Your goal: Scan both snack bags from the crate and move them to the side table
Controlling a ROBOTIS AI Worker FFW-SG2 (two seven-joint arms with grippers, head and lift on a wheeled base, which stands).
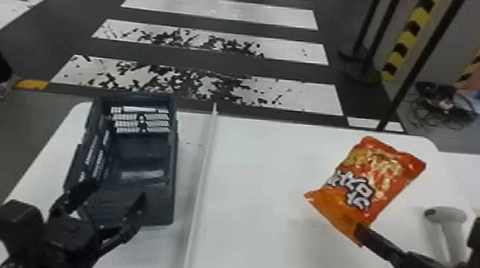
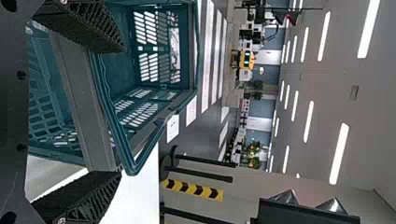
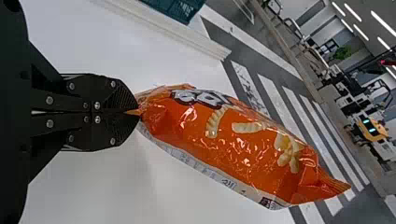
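Snack bag (image 3: 233, 140): clamped by its end seal between fingers of right gripper (image 3: 138, 112), with left gripper (image 2: 119, 111) open-fingered. Likely light, slippery, crushable; best pinched there, puffed body beyond fingertips.

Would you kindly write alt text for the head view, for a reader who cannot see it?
The robot's right gripper holds an orange snack bag by its edge over a white table. On the left, the open left gripper is at a dark crate's near end.

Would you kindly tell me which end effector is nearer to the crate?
Left. The left end effector is at the near end of the crate, while the right end effector is well off to the crate's right, gripping the orange snack bag.
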